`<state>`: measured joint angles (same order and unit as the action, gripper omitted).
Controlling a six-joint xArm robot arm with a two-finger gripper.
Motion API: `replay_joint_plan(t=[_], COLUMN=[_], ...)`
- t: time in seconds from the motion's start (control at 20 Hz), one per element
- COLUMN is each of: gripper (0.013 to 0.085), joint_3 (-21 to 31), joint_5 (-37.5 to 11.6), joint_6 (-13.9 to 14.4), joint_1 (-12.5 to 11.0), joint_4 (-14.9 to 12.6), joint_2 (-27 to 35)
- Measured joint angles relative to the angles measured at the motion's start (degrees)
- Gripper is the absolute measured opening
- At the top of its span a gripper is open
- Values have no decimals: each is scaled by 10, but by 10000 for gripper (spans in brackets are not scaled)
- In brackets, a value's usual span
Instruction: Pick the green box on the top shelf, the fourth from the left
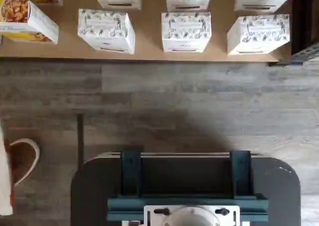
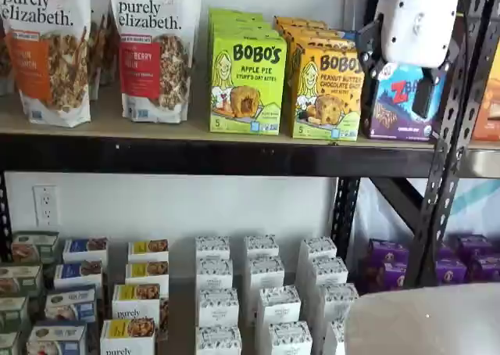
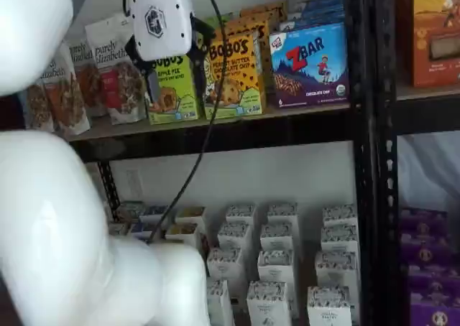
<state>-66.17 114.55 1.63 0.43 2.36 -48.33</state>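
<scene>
- Lime-green Bobo's apple pie box (image 2: 248,80) stands upright at the front of the top shelf (image 2: 195,155), a narrow gap away from the yellow-orange Bobo's peanut butter box (image 2: 326,91) on one side, with a purely elizabeth berry bag (image 2: 155,51) near on the other.
- White-bodied claw (image 3: 152,78) hangs before the shelf with nothing in it; its black fingers show side-on, so open or clenched cannot be told.
- Judged step: the approach, no grasp yet.
- Next move calls for lining up squarely on the green box, fingers spread to clear its neighbour.
</scene>
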Motion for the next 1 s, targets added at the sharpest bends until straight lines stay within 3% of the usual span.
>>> replay_joint_plan(t=[0.05, 0.1, 0.2, 0.4, 0.8, 1.0], gripper=[850, 850, 850, 850, 850, 850], joint_3=[4, 26, 29, 29, 34, 33], joint_5=[-5, -39, -45, -45, -79, -116], joint_6=[-6, -39, -47, -47, -24, 25], joint_1=[-9, -68, -77, -77, -46, 19], joint_4=[10, 73, 87, 90, 81, 49], joint_2=[-4, -27, -30, -30, -30, -22])
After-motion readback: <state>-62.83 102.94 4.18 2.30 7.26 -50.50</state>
